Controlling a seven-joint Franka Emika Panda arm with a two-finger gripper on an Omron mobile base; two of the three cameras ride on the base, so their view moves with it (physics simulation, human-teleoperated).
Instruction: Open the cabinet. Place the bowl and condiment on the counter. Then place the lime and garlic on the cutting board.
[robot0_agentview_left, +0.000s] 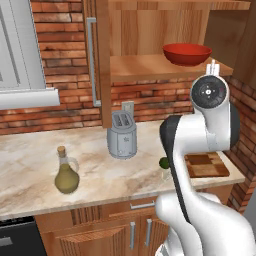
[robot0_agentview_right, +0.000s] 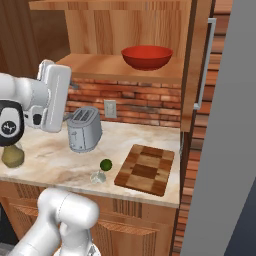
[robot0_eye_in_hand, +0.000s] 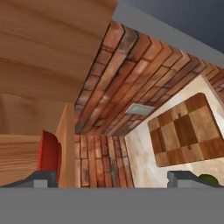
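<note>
- Cabinet (robot0_agentview_left: 102, 65) open; bottle (robot0_agentview_left: 66, 172) already on counter (robot0_agentview_left: 30, 165).
- Bowl (robot0_agentview_right: 147, 57) on lower shelf, not yet fetched: step in hand.
- Gripper (robot0_eye_in_hand: 111, 177) spread wide, empty, below shelf edge.
- Next: rise, straddle bowl rim, close.
- Lime (robot0_agentview_right: 106, 165), garlic (robot0_agentview_right: 98, 176) beside board (robot0_agentview_right: 146, 169).

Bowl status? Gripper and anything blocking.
Gripper open, empty, below shelf level. Bowl on shelf in the open cabinet. Condiment on counter. Lime and garlic beside cutting board. Nothing blocking.
</note>
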